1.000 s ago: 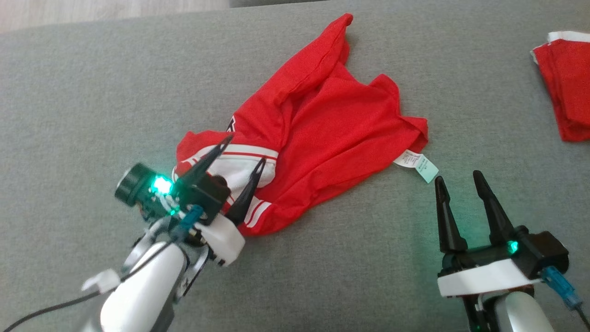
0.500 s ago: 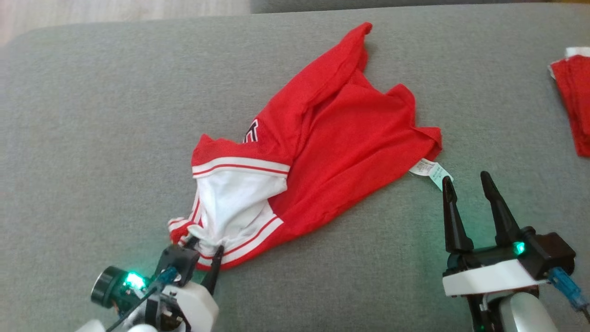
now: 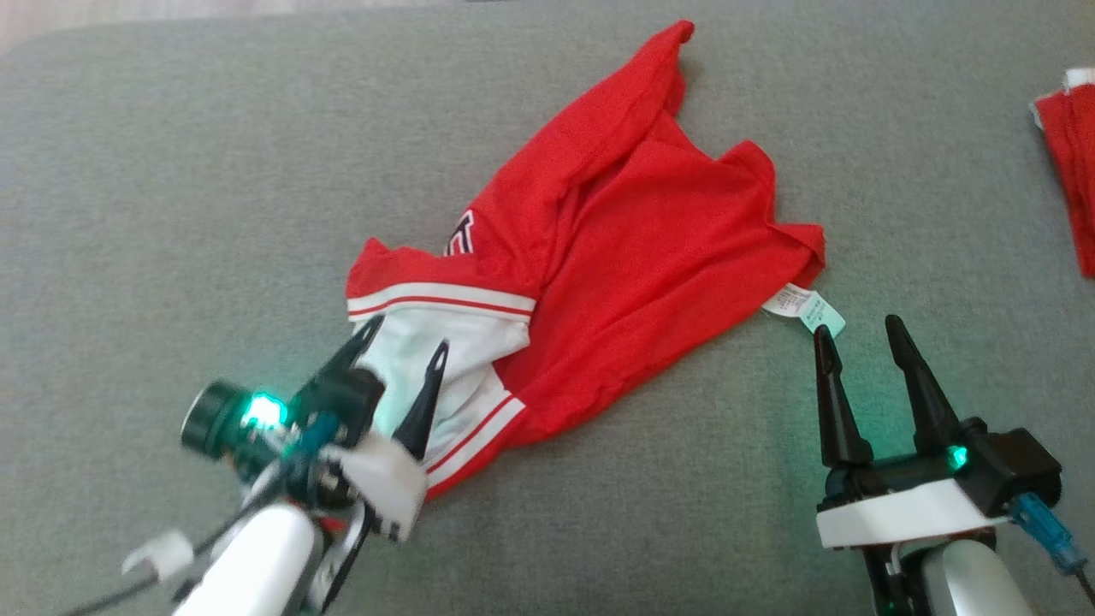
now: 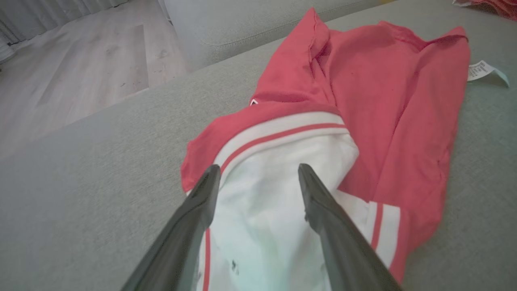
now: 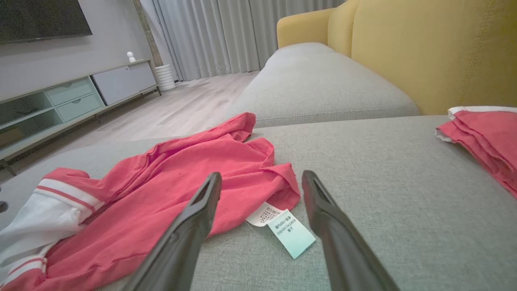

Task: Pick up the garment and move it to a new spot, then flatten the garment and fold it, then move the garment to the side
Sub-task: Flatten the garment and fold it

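L gripper [image 3: 409,335] has its fingers spread wide, nothing pinched between them; it sits at the lower-left end of the garment [image 3: 633,257], over the white sleeve section [image 3: 479,342]; in the L wrist view white cloth shows in the gap between the two dark fingers and beyond the tips; can't tell whether the tips touch the fabric. R gripper [image 3: 857,325] is likewise spread and empty, low on the R side, fingers pointing at the care label [image 3: 804,308]; its L fingertip is just beside the label's mint-green end, contact unclear.

Garment is a red shirt w/ white panel and red-and-white striped trim; it lies crumpled on the grey sofa cushion [image 3: 171,214], stretched diagonally from the white part near the L gripper up to a red point at the far edge; body is bunched in long folds, not flat; part of a white printed letter shows near the striped band; label sticks out from the hem corner onto bare cushion.

A second red piece w/ white edge [image 3: 1069,145] lies folded at the far R of the cushion, well apart from the shirt.

R wrist view also shows a yellow sofa back [image 5: 424,52], pale wood floor [image 5: 181,109], grey curtains [image 5: 222,36] and a low TV cabinet [image 5: 72,97].
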{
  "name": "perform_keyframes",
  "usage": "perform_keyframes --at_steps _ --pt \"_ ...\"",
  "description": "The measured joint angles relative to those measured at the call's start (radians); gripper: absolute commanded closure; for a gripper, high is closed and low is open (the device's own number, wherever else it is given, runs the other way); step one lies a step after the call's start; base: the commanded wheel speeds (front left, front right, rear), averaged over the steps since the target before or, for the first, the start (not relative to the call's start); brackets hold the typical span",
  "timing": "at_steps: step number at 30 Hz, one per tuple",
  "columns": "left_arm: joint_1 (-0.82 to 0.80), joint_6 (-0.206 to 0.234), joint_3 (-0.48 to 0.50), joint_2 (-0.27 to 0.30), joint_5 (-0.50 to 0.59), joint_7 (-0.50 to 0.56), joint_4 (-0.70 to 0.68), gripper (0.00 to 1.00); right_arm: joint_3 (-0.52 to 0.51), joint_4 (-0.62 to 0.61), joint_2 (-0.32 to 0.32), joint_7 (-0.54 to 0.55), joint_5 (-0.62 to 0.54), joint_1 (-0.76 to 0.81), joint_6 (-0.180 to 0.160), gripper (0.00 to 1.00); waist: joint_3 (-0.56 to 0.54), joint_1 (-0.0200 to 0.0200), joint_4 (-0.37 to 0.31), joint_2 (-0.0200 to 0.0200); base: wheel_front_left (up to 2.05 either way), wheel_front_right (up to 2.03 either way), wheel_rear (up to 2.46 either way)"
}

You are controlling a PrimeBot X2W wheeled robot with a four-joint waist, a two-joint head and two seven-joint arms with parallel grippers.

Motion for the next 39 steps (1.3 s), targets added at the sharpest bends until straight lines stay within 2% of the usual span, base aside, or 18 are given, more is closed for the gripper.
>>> perform_keyframes --at_steps 5,9,10,11,17,21,25,28,29,30,34,39 --pt "-0.096 -0.044 -0.007 -0.029 -0.020 -0.001 0.129 0.00 0.004 0.000 0.000 0.000 0.000 -0.016 0.000 0.00 0.030 0.0000 -0.024 0.0000 0.00 0.00 0.00" --pt "-0.151 -0.056 -0.025 -0.030 -0.003 -0.029 0.244 0.00 0.005 -0.001 -0.001 0.000 0.000 -0.043 0.000 0.00 0.054 0.0001 -0.045 0.0000 0.00 0.00 0.00" --pt "-0.162 -0.056 -0.025 -0.031 0.004 -0.051 0.263 0.42 0.006 -0.001 -0.001 0.000 0.000 -0.046 0.000 0.00 0.060 0.0001 -0.051 0.0000 0.00 0.00 0.00" --pt "-0.173 -0.056 -0.026 -0.031 0.007 -0.069 0.277 1.00 0.005 -0.001 -0.001 0.000 0.000 -0.046 0.000 0.00 0.065 0.0001 -0.055 0.0000 0.00 0.00 0.00" --pt "-0.209 -0.056 -0.021 -0.033 0.009 -0.152 0.314 1.00 -0.002 -0.001 -0.001 0.000 0.000 -0.046 0.000 0.00 0.079 0.0001 -0.064 0.0000 0.00 0.00 0.00" --pt "-0.256 -0.081 0.026 -0.032 -0.043 -0.162 0.294 1.00 -0.009 -0.002 -0.001 0.000 0.000 -0.046 0.000 0.00 0.081 0.0000 -0.057 0.0000 0.00 0.00 0.00" --pt "-0.390 -0.105 0.065 0.006 -0.049 -0.137 0.281 1.00 -0.005 -0.002 -0.001 0.000 0.000 -0.051 0.000 0.00 0.099 0.0001 -0.057 0.0000 0.00 0.00 0.00" --pt "-0.509 -0.132 0.100 0.013 -0.072 -0.134 0.285 1.00 0.003 -0.002 -0.001 0.000 0.000 -0.075 0.000 0.00 0.114 0.0001 -0.063 0.0000 0.00 0.00 0.00" --pt "-0.540 -0.141 0.103 0.012 -0.087 -0.133 0.299 0.69 0.007 -0.002 0.000 0.000 0.000 -0.084 0.000 0.00 0.119 0.0001 -0.065 0.0000 0.00 0.00 0.00" --pt "-0.563 -0.149 0.103 0.011 -0.099 -0.128 0.322 0.00 0.009 -0.002 0.000 0.000 0.000 -0.090 0.000 0.00 0.123 0.0002 -0.069 0.0000 0.00 0.00 0.00" --pt "-0.565 -0.144 0.129 0.011 -0.115 -0.154 0.389 0.00 0.011 0.000 0.000 0.000 0.000 -0.097 0.000 0.00 0.132 0.0002 -0.088 0.0000 0.00 0.00 0.00" --pt "-0.470 -0.079 0.184 0.029 -0.132 -0.249 0.362 0.00 0.009 0.004 0.000 0.000 0.013 -0.096 0.000 0.00 0.116 0.0000 -0.103 0.0000 0.00 0.00 0.00"
